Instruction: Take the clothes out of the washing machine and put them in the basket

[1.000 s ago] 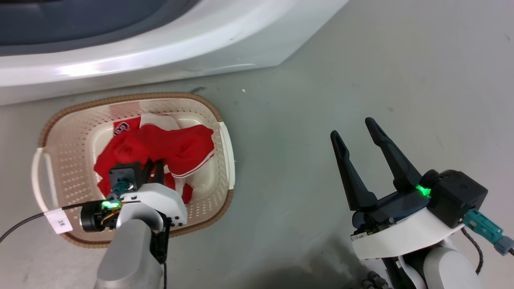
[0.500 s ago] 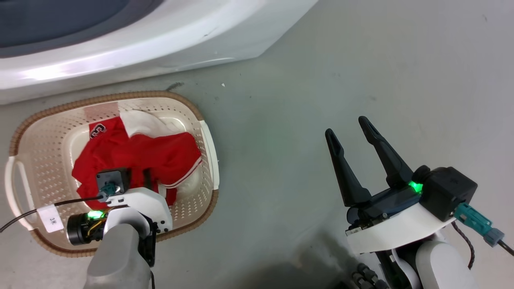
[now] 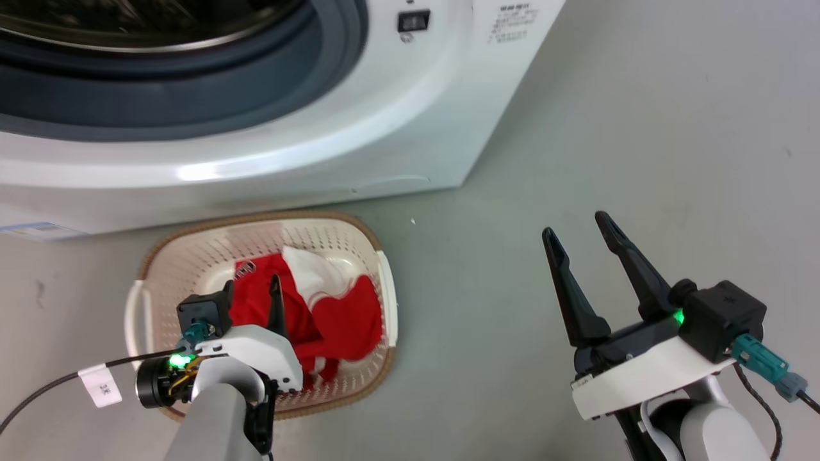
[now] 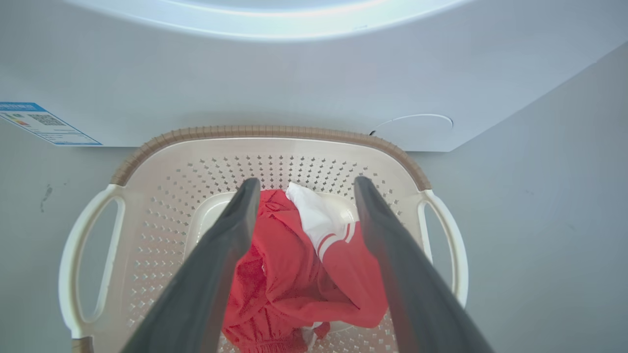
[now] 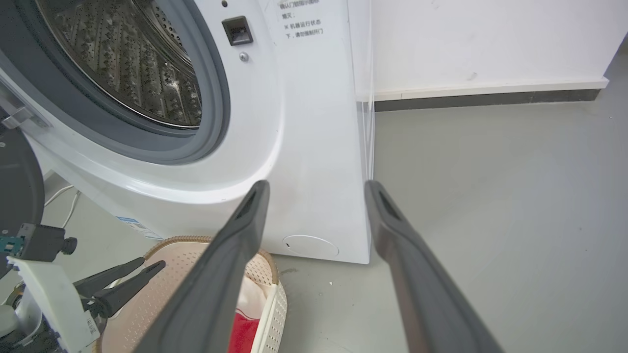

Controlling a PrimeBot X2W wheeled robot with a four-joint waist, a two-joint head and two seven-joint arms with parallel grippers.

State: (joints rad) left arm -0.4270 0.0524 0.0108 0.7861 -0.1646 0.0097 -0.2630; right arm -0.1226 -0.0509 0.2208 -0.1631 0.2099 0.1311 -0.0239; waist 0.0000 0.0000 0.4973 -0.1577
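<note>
The red and white clothes (image 3: 346, 320) (image 4: 289, 274) (image 5: 243, 333) lie bunched in the cream basket (image 3: 256, 221) (image 4: 265, 131) (image 5: 181, 241), which stands on the floor against the white washing machine (image 3: 384, 128) (image 4: 294, 73) (image 5: 304, 122). My left gripper (image 3: 251, 288) (image 4: 306, 182) (image 5: 152, 263) hangs open just above the clothes, holding nothing. Off to the right over bare floor, my right gripper (image 3: 575, 225) (image 5: 317, 185) is open and empty. The steel drum (image 5: 122, 63) shows no clothes in its visible part. The black-framed door (image 5: 14, 186) is swung open at the left.
Grey floor (image 3: 640, 128) stretches free to the right of the washer and basket. A white wall with a dark skirting board (image 5: 481, 98) runs behind. A tagged cable (image 3: 99, 384) trails from my left wrist. A label sticker (image 4: 44, 122) sits low on the washer front.
The head camera has tilted up, bringing the washer opening into view. My left gripper, down among the red clothes before, now stands raised above them and empty. The right gripper keeps its open pose.
</note>
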